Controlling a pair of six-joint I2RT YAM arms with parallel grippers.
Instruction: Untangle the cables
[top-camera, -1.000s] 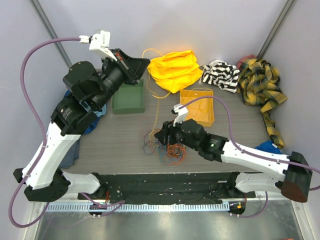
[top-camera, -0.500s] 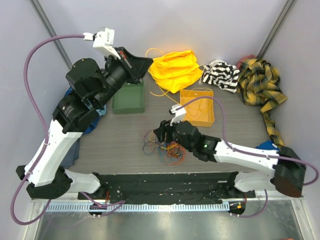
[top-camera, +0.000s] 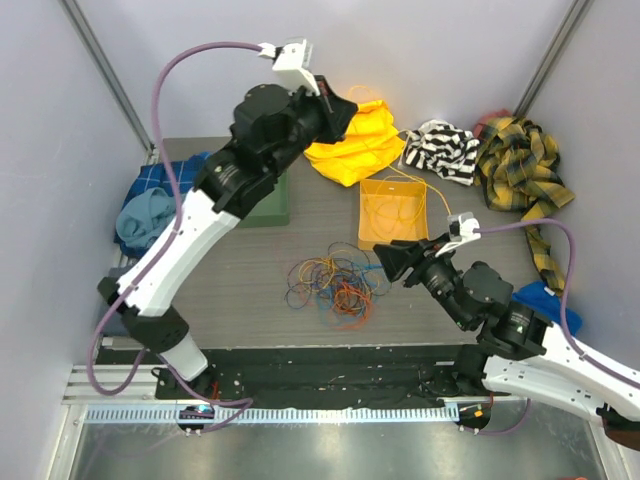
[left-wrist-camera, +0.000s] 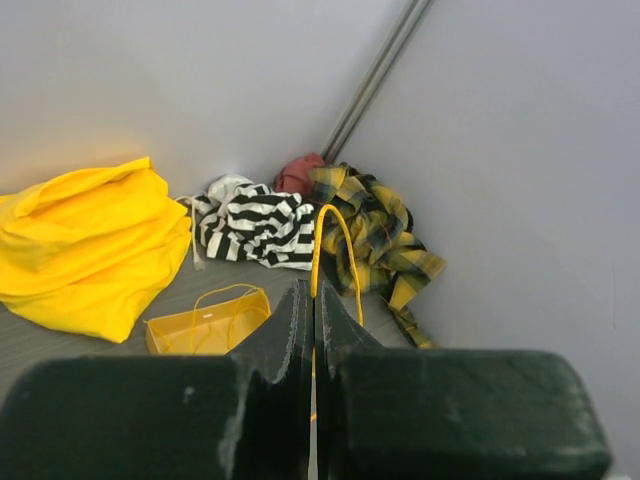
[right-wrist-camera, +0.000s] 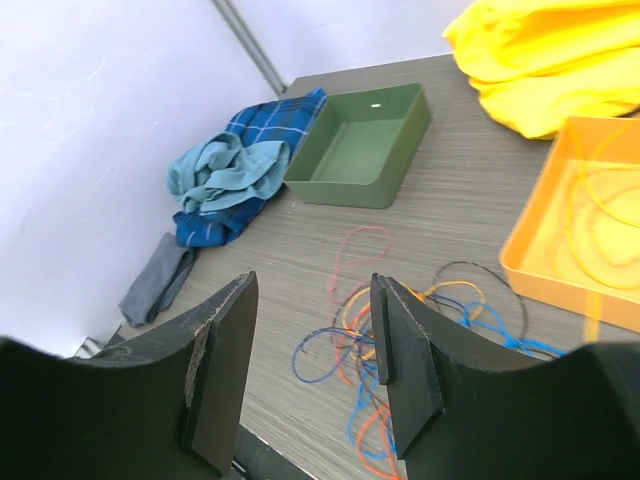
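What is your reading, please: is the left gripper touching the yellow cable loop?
Touching. The left wrist view shows the left gripper shut with the yellow cable pinched between its fingertips, the loop rising out beyond them.

On the tabletop (top-camera: 250, 260), a tangle of cables (top-camera: 332, 285) is spread at the near middle. A tray (top-camera: 364, 215) with cable loops (right-wrist-camera: 585, 225) lying in it is set just behind it to the right, and a bin (right-wrist-camera: 345, 190) is set far left. One cloth heap (top-camera: 360, 145) is piled at the far middle under the raised left gripper (left-wrist-camera: 313, 290), in which a cable strand (left-wrist-camera: 316, 255) is held. A second heap (top-camera: 440, 150) is to its right, a third heap (top-camera: 520, 170) in the far right corner, and a fourth heap (top-camera: 150, 205) left of the bin.
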